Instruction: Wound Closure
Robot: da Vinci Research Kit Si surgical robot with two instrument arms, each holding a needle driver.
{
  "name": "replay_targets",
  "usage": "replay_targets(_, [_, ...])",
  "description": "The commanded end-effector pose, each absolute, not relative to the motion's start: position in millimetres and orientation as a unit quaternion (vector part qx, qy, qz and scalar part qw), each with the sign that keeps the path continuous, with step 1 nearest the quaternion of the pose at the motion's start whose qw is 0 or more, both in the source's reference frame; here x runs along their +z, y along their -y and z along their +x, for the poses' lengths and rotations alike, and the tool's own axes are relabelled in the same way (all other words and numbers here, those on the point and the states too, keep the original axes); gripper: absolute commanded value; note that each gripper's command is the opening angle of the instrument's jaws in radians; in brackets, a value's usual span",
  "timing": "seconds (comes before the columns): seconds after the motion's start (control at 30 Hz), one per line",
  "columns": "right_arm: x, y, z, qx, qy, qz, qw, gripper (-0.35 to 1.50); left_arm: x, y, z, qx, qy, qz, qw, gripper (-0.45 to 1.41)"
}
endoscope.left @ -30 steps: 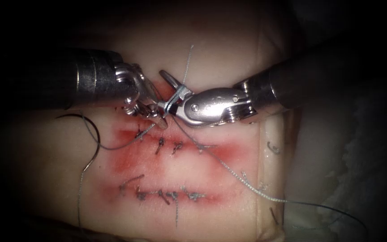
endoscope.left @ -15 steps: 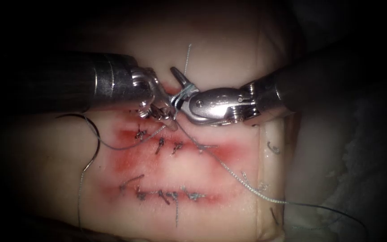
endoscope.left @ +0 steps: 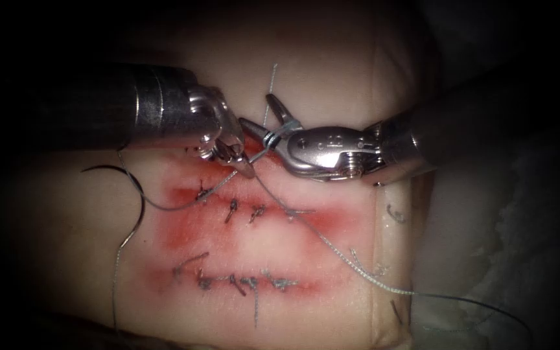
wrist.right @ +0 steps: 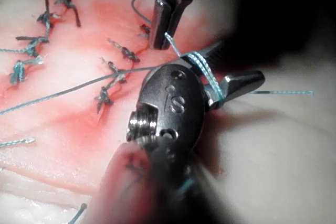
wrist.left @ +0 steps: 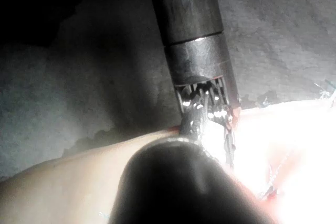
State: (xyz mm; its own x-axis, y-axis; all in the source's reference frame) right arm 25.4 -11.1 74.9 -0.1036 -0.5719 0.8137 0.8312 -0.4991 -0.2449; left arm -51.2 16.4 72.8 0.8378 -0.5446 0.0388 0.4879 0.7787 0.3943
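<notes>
The right tool (endoscope.left: 268, 122) has its jaws spread, with thread (endoscope.left: 332, 249) wrapped round them. The left tool (endoscope.left: 244, 167) seems to pinch that thread (hard to see). The needle (endoscope.left: 134, 188) lies loose on the tissue (endoscope.left: 319, 71), left of the cut (endoscope.left: 241, 210).

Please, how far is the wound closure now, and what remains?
Done: two rows of knotted stitches cross the tissue. In hand: the left tool grips the thread; the right tool, jaws open, holds nothing but has thread wrapped around it. The needle lies free on the tissue, left of the cuts. Left: this knot looks unfinished.
</notes>
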Motion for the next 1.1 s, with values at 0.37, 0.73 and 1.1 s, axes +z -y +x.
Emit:
replay_targets(0.37, [75.6,11.0,25.5,-0.694,0.141,-0.428,0.562,0.52,73.3,-17.1,-52.3,-0.277,0.074,0.184,0.940,-0.45])
replay_targets(0.73, [76.4,10.2,25.5,-0.662,0.105,-0.411,0.618,0.47,73.6,-17.0,-52.8,-0.279,0.071,0.182,0.940,-0.45])
replay_targets(1.1, [78.0,9.3,24.9,-0.660,0.088,-0.394,0.633,0.31,73.6,-17.0,-53.0,-0.280,0.071,0.181,0.940,-0.45])
